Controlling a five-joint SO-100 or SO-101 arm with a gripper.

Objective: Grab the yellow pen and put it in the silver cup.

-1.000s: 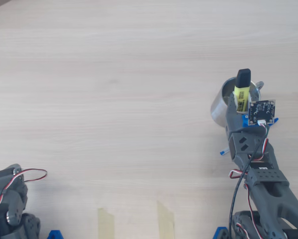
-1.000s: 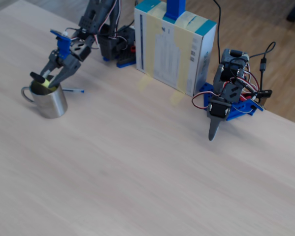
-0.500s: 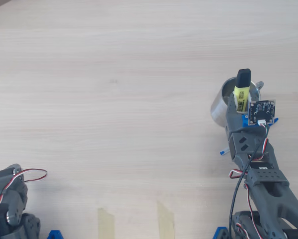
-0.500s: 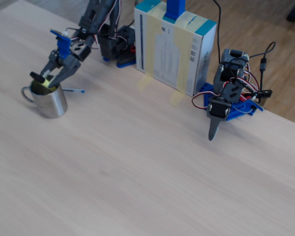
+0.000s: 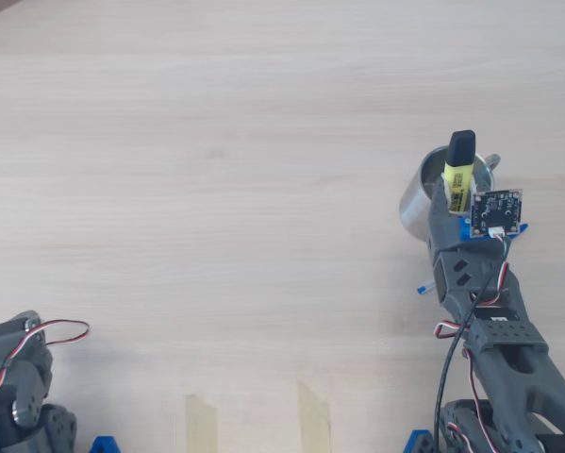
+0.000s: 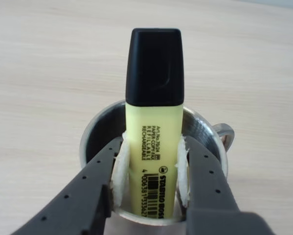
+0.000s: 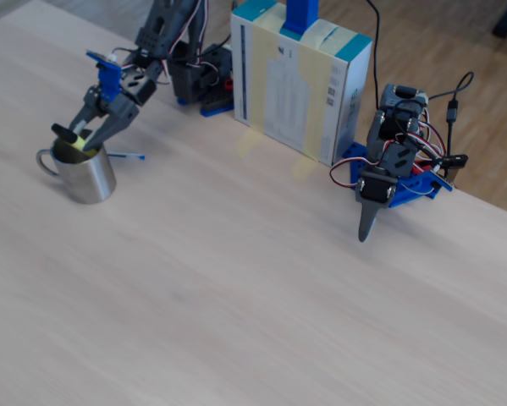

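The pale wooden table [image 5: 216, 142] fills the overhead view. The fixed view shows a white and teal cardboard box [image 7: 300, 80] at upper centre and a second grey arm [image 7: 388, 169] at right. The shiny steel cup [image 5: 416, 203] stands at that view's left. In the wrist view the gripper [image 6: 148, 174] clamps the fluorescent-yellow highlighter pen [image 6: 153, 132], black cap up, its lower end inside the cup.

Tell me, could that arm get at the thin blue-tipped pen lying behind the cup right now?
Probably not at once: the gripper is shut on the yellow highlighter over the steel cup, and the ballpoint pen lies under the arm.
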